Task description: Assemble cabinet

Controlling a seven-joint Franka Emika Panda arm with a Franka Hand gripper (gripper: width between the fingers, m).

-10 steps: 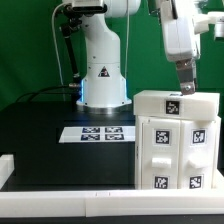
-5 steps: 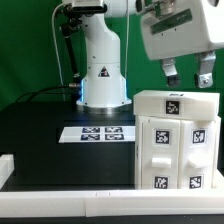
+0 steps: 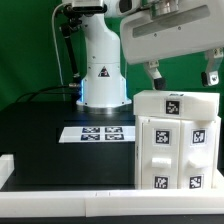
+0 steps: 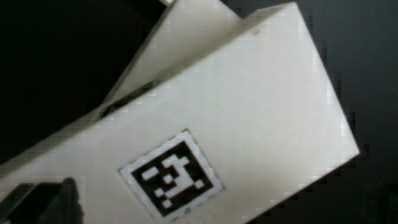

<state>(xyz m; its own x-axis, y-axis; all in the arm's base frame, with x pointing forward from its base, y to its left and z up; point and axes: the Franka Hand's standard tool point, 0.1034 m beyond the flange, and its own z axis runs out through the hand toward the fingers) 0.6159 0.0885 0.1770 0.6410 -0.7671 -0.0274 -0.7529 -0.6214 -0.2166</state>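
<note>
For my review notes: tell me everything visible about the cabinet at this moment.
The cabinet is a white, plastic-looking box standing upright on the black table, toward the exterior view's right. Its flat top carries one black-and-white square tag; the front shows small drawer-like blocks with several more tags. The marker board lies beside it. The pincer hangs above with fingers spread, not touching it. The wrist view shows the white top and its tag.

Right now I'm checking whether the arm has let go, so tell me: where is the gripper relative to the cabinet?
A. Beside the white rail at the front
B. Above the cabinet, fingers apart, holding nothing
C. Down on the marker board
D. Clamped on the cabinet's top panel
B: in the exterior view the gripper hangs above the cabinet, its fingers spread wide with nothing between them.
</note>
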